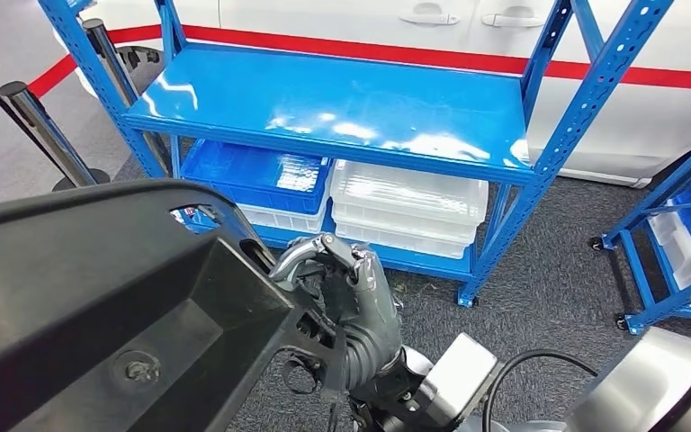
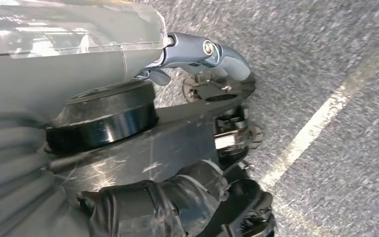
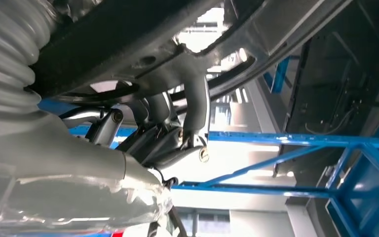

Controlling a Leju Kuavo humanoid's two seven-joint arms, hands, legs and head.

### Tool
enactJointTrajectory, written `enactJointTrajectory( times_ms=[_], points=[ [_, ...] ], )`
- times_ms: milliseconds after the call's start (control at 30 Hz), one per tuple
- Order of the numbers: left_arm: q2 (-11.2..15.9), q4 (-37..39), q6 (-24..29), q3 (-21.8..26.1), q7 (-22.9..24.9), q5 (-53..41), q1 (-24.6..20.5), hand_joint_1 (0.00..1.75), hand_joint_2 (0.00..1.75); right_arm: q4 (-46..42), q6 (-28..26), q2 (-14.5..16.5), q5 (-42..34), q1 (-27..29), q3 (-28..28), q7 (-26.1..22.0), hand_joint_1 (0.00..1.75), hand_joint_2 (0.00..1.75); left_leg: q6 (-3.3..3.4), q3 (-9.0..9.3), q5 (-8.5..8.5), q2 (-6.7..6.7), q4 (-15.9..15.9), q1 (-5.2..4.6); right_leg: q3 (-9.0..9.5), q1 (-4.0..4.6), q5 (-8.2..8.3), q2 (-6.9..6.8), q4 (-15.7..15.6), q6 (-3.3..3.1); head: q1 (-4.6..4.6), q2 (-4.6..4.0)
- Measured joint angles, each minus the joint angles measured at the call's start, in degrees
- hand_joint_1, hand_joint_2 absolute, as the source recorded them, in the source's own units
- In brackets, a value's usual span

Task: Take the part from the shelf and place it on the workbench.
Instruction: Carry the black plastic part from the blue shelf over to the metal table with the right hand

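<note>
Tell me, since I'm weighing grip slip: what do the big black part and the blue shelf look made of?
Black part: apparently moulded plastic, matte. Blue shelf: seemingly painted metal, glossy, mirroring the lights, with perforated uprights. Right robot hand holds the part.

The head view is bright and evenly lit from overhead, with white glare patches spread across the glossy top of the blue metal shelf [image 1: 342,99] and softer highlights on the clear plastic bins [image 1: 409,202] beneath it. The large black moulded plastic part [image 1: 99,315], close to the lens, is slightly soft, while the shelf behind is sharp. In the left wrist view the speckled grey floor [image 2: 335,59] is streaked with motion blur, and scuffs on the robot's black base catch the light. The right wrist view is strongly backlit: blown-out white areas behind the blue frame leave the part's underside in deep shadow.
</note>
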Motion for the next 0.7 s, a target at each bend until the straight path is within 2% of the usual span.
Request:
enactJointTrajectory(
  times_ms=[67, 133, 200, 233, 267, 300, 333, 367, 400, 433, 467, 500, 533, 567, 633, 667, 700],
  points=[
    [0.1, 0.0, 0.2, 0.0, 0.0, 0.1, 0.3, 0.00, 1.75, 0.0, 0.0, 0.0, -0.4, -0.2, 0.0, -0.2, 1.75, 1.75, -0.62, -1.32, -1.42, 2.19, 2.5, 0.00, 0.32, -0.24, 0.09, -1.26, -0.4, -0.51, -0.31, 0.00],
    [0.1, 0.0, 0.2, 0.0, -0.1, 0.1, 0.3, 0.00, 1.75, 0.0, 0.0, 0.1, -0.8, -0.3, 0.0, -0.6, 1.75, 1.75, -1.34, -4.50, -4.25, 4.92, 8.6, 0.26, 0.61, -0.22, -0.04, -2.69, -0.6, -0.74, -0.64, 0.00],
    [0.1, 0.0, 0.3, 0.0, -0.2, 0.1, 0.2, 0.00, 1.75, 0.1, 0.0, 0.1, -1.2, -0.2, 0.0, -1.0, 1.75, 1.75, -1.71, -7.49, -5.97, 5.80, 13.9, 0.56, 0.82, -0.17, -0.31, -4.12, -0.6, -0.82, -0.69, 0.00],
    [0.1, 0.0, 0.3, 0.0, -0.3, 0.1, 0.2, 0.00, 1.75, 0.2, 0.0, 0.1, -1.4, -0.2, 0.0, -1.1, 1.75, 1.75, -1.71, -7.82, -5.42, 6.03, 14.2, 0.61, 1.02, -0.15, -0.51, -4.81, -0.6, -0.82, -0.71, 0.00],
    [0.1, 0.0, 0.3, 0.0, -0.3, 0.1, 0.2, 0.00, 1.75, 0.2, 0.0, 0.1, -1.5, -0.3, 0.0, -1.2, 1.75, 1.75, -1.56, -7.08, -3.91, 6.26, 12.5, 0.60, 1.29, -0.13, -0.71, -5.43, -0.7, -0.78, -0.72, 0.00],
    [0.1, 0.0, 0.3, 0.0, -0.3, 0.1, 0.3, 0.00, 1.75, 0.2, 0.0, 0.1, -1.5, -0.3, 0.0, -1.2, 1.75, 1.75, -1.20, -5.49, -1.76, 6.83, 9.2, 0.48, 1.67, -0.10, -0.94, -6.00, -0.7, -0.74, -0.73, 0.00],
    [0.1, 0.0, 0.3, 0.0, -0.3, 0.1, 0.3, 0.00, 1.75, 0.2, 0.0, 0.1, -1.5, -0.3, 0.0, -1.2, 1.75, 1.75, -0.72, -3.60, 0.18, 7.95, 5.3, 0.22, 2.12, -0.06, -1.18, -6.61, -0.9, -0.67, -0.73, 0.00],
    [0.1, 0.0, 0.3, 0.0, -0.3, 0.1, 0.3, 0.00, 1.75, 0.2, 0.0, 0.1, -1.6, -0.3, 0.0, -1.2, 1.75, 1.75, -0.21, -1.99, 1.36, 9.03, 2.1, -0.20, 2.50, 0.06, -1.34, -7.10, -1.1, -0.50, -0.75, 0.00],
    [0.2, 0.0, 0.3, 0.0, -0.3, 0.1, 0.3, 0.00, 1.75, 0.3, 0.0, 0.1, -1.7, -0.3, 0.0, -1.2, 1.75, 1.75, 0.24, -0.97, 1.82, 9.90, 0.0, -0.59, 2.81, 0.17, -1.43, -7.61, -1.4, -0.30, -0.76, 0.00],
    [0.2, 0.0, 0.3, 0.0, -0.3, 0.1, 0.2, 0.00, 1.75, 0.3, 0.0, 0.1, -1.8, -0.3, 0.0, -1.3, 1.75, 1.75, 0.52, -0.61, 1.66, 10.21, -0.8, -0.89, 3.05, 0.26, -1.48, -8.13, -1.7, -0.05, -0.78, 0.00],
    [0.2, 0.0, 0.4, 0.0, -0.4, 0.1, 0.2, 0.00, 1.75, 0.4, 0.0, 0.1, -1.9, -0.4, 0.0, -1.5, 1.75, 1.75, 0.70, -0.51, 1.64, 9.78, -1.1, -1.05, 3.30, 0.37, -1.51, -8.70, -2.0, 0.24, -0.80, 0.00],
    [0.2, 0.0, 0.4, 0.0, -0.4, 0.1, 0.3, 0.00, 1.75, 0.5, 0.0, 0.1, -2.2, -0.4, 0.0, -1.7, 1.75, 1.75, 0.87, -0.25, 1.78, 9.18, -1.6, -0.77, 3.51, 0.42, -1.68, -9.11, -2.2, 0.55, -0.80, 0.00],
    [0.2, 0.0, 0.5, 0.0, -0.4, 0.1, 0.5, 0.00, 1.75, 0.6, 0.0, 0.1, -2.4, -0.5, 0.0, -2.0, 1.75, 1.75, 1.02, 0.19, 1.95, 8.59, -2.3, -0.54, 3.67, 0.47, -2.02, -8.70, -2.0, 0.81, -0.77, -0.01],
    [0.2, 0.0, 0.6, 0.0, -0.4, 0.1, 0.6, 0.00, 1.75, 0.7, 0.0, 0.1, -2.6, -0.5, 0.0, -2.2, 1.75, 1.75, 1.23, 0.71, 2.10, 8.02, -2.9, -0.31, 3.30, 0.54, -2.80, -7.69, -0.8, 0.94, -0.77, -0.01],
    [0.2, 0.0, 0.7, 0.0, -0.4, 0.0, 0.4, 0.00, 1.75, 1.0, 0.0, 0.2, -2.9, -0.5, 0.0, -2.6, 1.75, 1.75, 1.78, 1.43, 2.14, 6.91, -3.5, -0.15, 0.50, 0.65, -5.53, -4.78, 5.1, 0.89, -0.79, -0.02],
    [0.1, 0.0, 0.7, 0.0, -0.4, 0.0, 0.2, 0.00, 1.75, 1.1, 0.0, 0.2, -3.0, -0.5, 0.0, -2.8, 1.75, 1.75, 2.04, 1.50, 2.01, 6.29, -3.4, -0.18, -1.69, 0.69, -6.91, -3.90, 8.8, 0.80, -0.84, -0.02],
    [0.1, 0.0, 0.7, 0.0, -0.4, 0.0, 0.2, 0.00, 1.75, 1.2, 0.0, 0.2, -3.1, -0.5, 0.0, -2.9, 1.75, 1.75, 2.20, 1.55, 1.84, 5.60, -3.2, -0.20, -3.59, 0.71, -7.52, -3.47, 11.7, 0.79, -0.85, -0.02]
  ],
)
